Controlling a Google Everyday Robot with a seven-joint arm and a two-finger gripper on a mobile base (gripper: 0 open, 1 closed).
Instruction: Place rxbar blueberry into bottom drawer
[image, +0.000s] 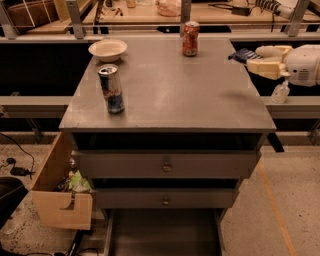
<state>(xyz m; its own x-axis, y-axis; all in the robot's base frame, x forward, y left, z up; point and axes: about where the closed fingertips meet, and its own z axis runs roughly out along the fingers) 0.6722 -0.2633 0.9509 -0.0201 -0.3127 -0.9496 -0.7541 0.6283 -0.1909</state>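
My gripper (254, 59) hangs in the air just past the right edge of the grey cabinet's top, near the back. It is shut on the rxbar blueberry (244, 54), a dark navy bar that sticks out to the left between the pale fingers. The bottom drawer (162, 235) is pulled open at the foot of the cabinet and shows a plain grey tray interior. The two knobbed drawers (166, 165) above it are closed.
A blue-silver can (111, 89) stands on the cabinet top at front left. A white bowl (108, 49) sits at back left, a red can (190, 38) at back centre. A tan cardboard box (60, 195) stands left of the cabinet. A small pump bottle (281, 91) sits on the right shelf.
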